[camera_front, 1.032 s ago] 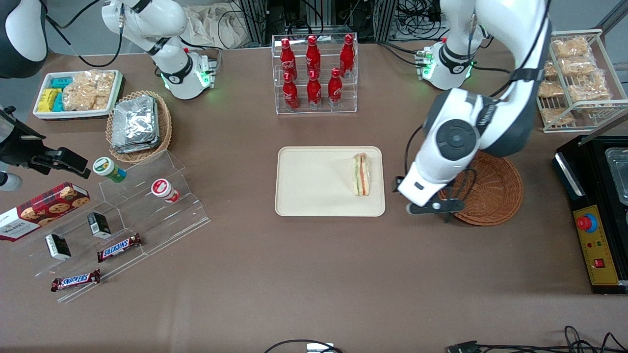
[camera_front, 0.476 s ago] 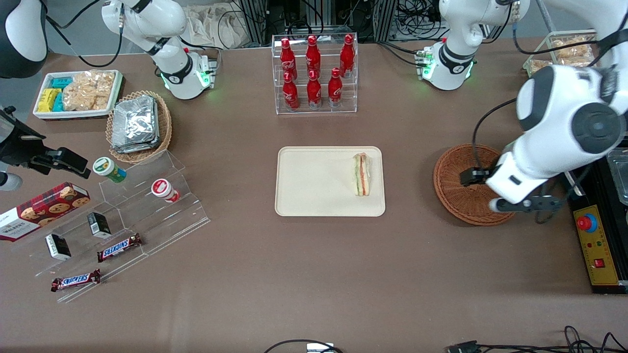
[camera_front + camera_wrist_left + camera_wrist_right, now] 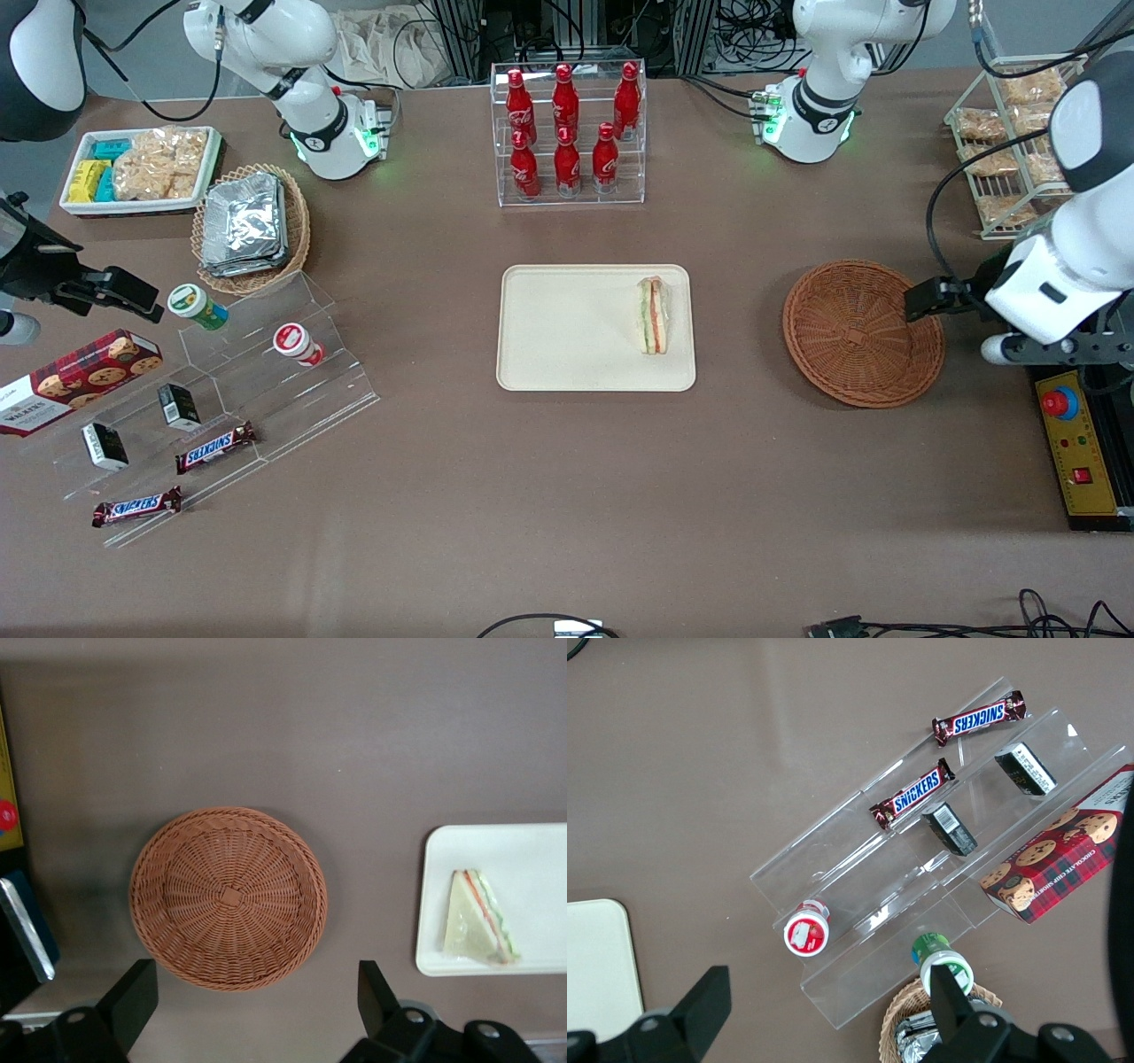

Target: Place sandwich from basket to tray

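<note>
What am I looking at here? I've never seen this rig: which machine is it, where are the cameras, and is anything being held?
Two white robot arms stand at a brown table. One picture looks down from the front; the other two come from cameras on the arms' wrists. The sandwich lies on the cream tray, and the reddish wicker basket beside it is empty. The working arm's pincer hangs open above the table near the basket, at the working arm's end, holding nothing. Cola bottles, snack bars and foil packets sit around as extras.
</note>
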Robot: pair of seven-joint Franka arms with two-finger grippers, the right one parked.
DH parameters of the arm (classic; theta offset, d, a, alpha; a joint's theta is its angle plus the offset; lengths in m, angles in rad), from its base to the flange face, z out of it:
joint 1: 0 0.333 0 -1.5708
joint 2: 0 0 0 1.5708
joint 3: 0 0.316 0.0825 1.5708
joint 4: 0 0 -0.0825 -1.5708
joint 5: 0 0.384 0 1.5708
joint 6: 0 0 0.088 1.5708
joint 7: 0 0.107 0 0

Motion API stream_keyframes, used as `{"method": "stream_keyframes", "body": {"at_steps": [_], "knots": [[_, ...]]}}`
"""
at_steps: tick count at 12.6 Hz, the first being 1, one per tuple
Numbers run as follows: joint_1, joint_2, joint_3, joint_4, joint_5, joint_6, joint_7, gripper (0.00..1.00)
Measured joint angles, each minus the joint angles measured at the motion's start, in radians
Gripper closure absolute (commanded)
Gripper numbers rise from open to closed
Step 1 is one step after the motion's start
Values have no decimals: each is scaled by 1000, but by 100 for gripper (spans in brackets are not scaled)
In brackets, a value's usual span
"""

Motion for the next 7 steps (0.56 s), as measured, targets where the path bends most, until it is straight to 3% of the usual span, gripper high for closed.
{"method": "stream_keyframes", "body": {"at_steps": [7], "knots": [[74,-124,-66,-26,1,-57,69,0]]}}
